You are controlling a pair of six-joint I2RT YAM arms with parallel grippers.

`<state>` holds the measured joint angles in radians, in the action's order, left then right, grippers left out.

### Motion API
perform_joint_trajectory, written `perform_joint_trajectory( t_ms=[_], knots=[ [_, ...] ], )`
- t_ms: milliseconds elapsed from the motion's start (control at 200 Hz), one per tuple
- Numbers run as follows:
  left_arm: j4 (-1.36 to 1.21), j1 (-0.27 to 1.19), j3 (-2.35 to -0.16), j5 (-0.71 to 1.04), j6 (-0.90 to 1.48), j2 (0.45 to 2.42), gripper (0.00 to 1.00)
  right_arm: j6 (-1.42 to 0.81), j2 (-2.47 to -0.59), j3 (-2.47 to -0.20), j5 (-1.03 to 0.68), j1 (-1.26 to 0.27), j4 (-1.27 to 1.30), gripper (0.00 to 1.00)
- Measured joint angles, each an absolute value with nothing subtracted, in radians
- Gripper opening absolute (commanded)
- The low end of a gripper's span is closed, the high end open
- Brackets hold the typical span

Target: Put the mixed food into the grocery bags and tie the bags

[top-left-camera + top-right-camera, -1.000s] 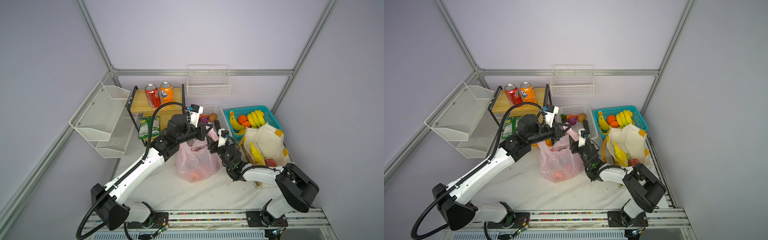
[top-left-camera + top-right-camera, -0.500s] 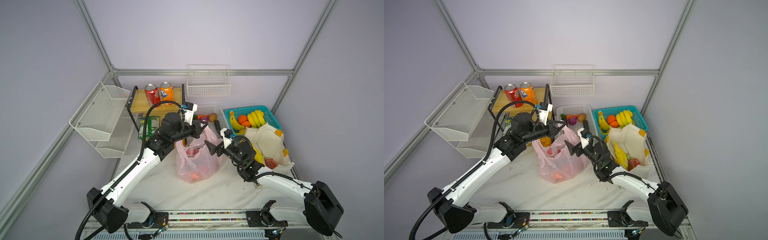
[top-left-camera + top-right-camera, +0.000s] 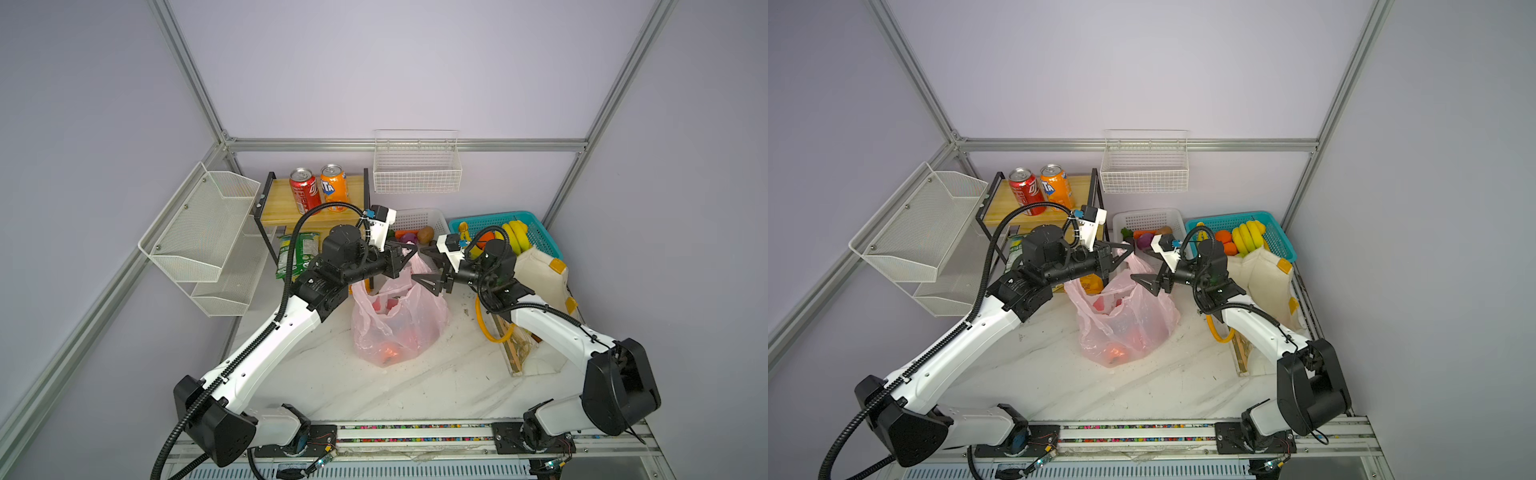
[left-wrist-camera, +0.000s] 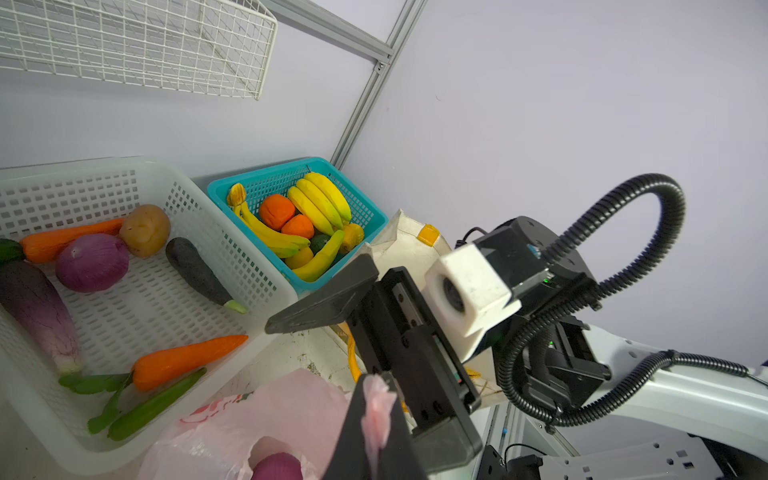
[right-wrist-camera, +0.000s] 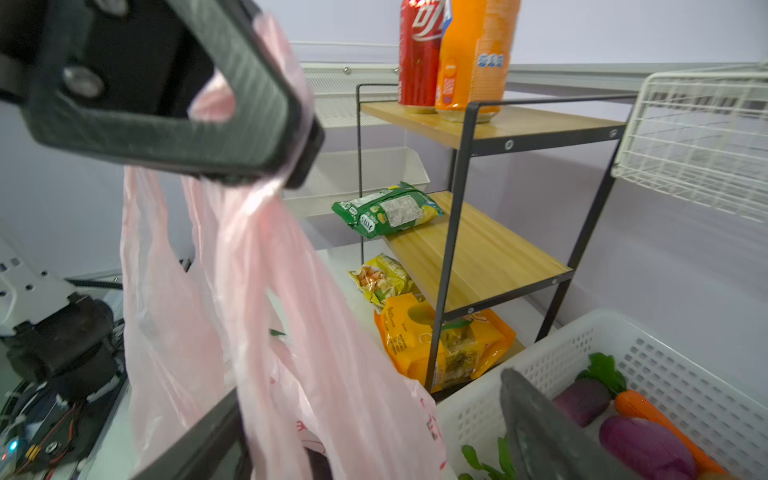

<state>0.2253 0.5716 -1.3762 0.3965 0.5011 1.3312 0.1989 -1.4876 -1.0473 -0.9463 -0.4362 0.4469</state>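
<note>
Pink bag (image 3: pixel 395 328) stands on desk (image 3: pixel 374 386). Left gripper (image 3: pixel 409 250) clamped on its handle (image 5: pixel 249 216), holding it up taut. Right gripper (image 3: pixel 419 266), jaws apart, faces it, probably to tie.

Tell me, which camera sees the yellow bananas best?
The left wrist view: the bananas look big and clear there, lying in the teal basket. Both top views show the bananas only small, at the back of the table. The right wrist view does not show them.
</note>
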Motion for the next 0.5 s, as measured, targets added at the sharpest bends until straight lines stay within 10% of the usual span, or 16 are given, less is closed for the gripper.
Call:
perform_joint_trajectory(
  t_ms=[330,500],
  knots=[
    [0.226,0.572,-1.377,0.405,0.5,1.349,0.0,0.265,-1.637,-1.182,-1.168,-0.404,0.33,0.15],
    [0.249,0.572,-1.379,0.405,0.469,1.365,0.32,0.248,-1.631,-1.138,-1.167,-0.404,0.327,0.02]
  ],
)
